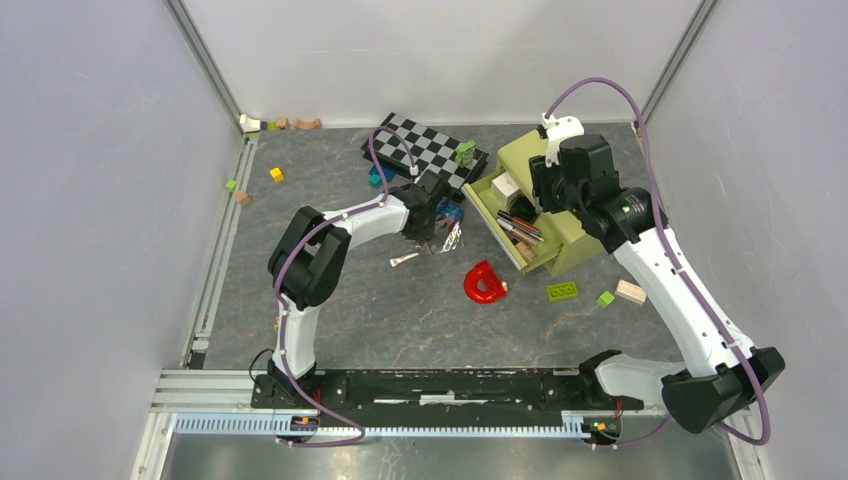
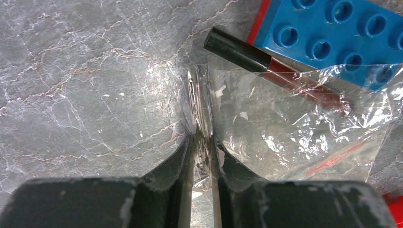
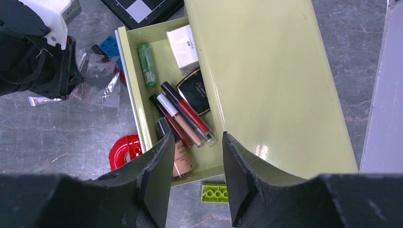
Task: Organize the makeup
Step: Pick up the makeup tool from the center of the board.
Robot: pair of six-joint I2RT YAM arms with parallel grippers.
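My left gripper [image 2: 203, 138] is shut on the crumpled edge of a clear plastic bag [image 2: 285, 128] lying on the grey table. A dark red lip tube with a black cap [image 2: 266, 66] lies partly under the bag against a blue brick [image 2: 342, 33]. From above, the left gripper [image 1: 440, 222] sits over the bag [image 1: 453, 238]. My right gripper [image 3: 197, 138] hangs open and holds nothing above the green drawer [image 3: 124, 71]. Makeup lies in the drawer: a green tube [image 3: 147, 65], a white box [image 3: 183, 45], a dark compact [image 3: 194, 90], lip glosses [image 3: 183, 114] and a tan bottle [image 3: 182, 162].
A red horseshoe piece [image 1: 485, 283] lies in front of the drawer box [image 1: 570, 250]. A green brick [image 1: 561, 290] and other bricks [image 1: 630, 291] lie near it. A checkerboard [image 1: 425, 145] sits behind the left gripper. A small white tube [image 1: 404, 260] lies on the table.
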